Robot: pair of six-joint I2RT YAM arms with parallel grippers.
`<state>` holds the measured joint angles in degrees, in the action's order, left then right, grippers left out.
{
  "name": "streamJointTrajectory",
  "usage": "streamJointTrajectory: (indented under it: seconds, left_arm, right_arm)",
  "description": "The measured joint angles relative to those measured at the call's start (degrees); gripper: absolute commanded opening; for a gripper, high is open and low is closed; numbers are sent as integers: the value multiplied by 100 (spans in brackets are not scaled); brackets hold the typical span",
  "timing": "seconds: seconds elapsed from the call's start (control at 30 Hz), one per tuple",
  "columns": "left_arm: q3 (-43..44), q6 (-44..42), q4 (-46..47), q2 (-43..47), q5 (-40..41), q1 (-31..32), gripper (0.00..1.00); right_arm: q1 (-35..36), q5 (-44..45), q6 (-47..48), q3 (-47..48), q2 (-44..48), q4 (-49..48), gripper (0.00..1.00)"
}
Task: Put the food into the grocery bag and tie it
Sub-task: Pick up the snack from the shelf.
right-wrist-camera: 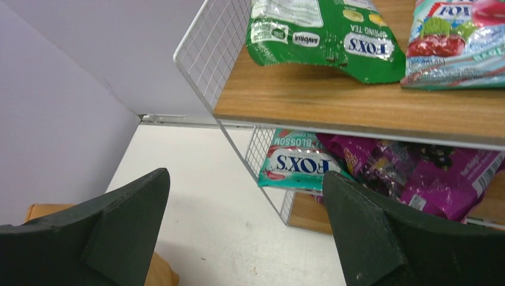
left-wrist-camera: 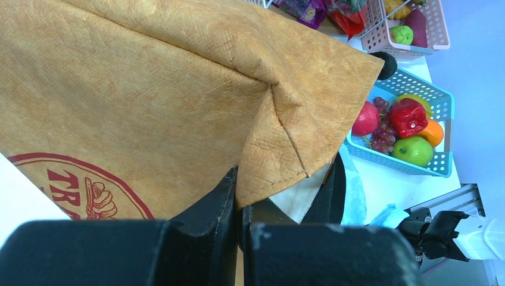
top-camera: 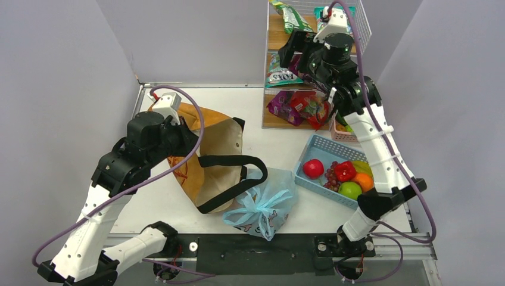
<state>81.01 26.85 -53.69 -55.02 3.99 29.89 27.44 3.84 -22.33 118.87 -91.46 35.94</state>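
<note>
The left gripper is clamping the stiff tan-orange tote. The right gripper is gaping open near the wooden shelf and should be reaching for the snack bags there.

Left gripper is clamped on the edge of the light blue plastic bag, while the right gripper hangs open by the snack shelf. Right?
One error: the left gripper is clamped on the edge of the tan tote, not the light blue plastic bag, as the left wrist view shows. The right gripper does hang open by the snack shelf.
</note>
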Motion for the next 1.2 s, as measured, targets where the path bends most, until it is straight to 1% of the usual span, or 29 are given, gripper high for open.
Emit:
streamJointTrajectory:
  seconds: [0.27, 0.63, 0.7, 0.83, 0.97, 1.0, 1.03, 1.07, 1.1, 1.13, 1.17, 1.2]
  left_arm:
    - [-11, 52, 2, 22, 0, 0, 0]
    - [-48, 61, 44, 11, 0, 0, 0]
    - [-81, 68, 57, 9, -4, 0, 0]
    - [-105, 101, 63, 9, -4, 0, 0]
    - [-142, 109, 79, 39, -7, 0, 0]
    - [-175, 114, 81, 57, -11, 0, 0]
    - [-203, 118, 79, 70, -15, 0, 0]
    - [-232, 122, 81, 81, -24, 0, 0]
    - [-251, 127, 81, 87, -26, 0, 0]
    - [-262, 129, 81, 90, -28, 0, 0]
    - [-278, 131, 81, 92, -35, 0, 0]
    - [-289, 136, 83, 94, -44, 0, 0]
  right_arm:
    - [-205, 2, 380, 1016, -1032, -162, 95]
    - [-271, 525, 1084, 1493, -1617, -411, 96]
    - [-271, 629, 1167, 1604, -1738, -553, 93]
    - [-271, 769, 1257, 1746, -1969, -741, 84]
    - [-271, 852, 1287, 1755, -2085, -879, 71]
    - [-271, 885, 1294, 1755, -2107, -905, 60]
    - [-271, 920, 1303, 1755, -2135, -933, 54]
    - [-273, 962, 1320, 1759, -2159, -964, 43]
    - [-273, 999, 1342, 1759, -2175, -979, 38]
    - [-273, 1034, 1366, 1759, -2184, -979, 29]
    - [-273, 1056, 1353, 1759, -2186, -988, 26]
    - [-273, 1071, 1381, 1759, -2186, -999, 18]
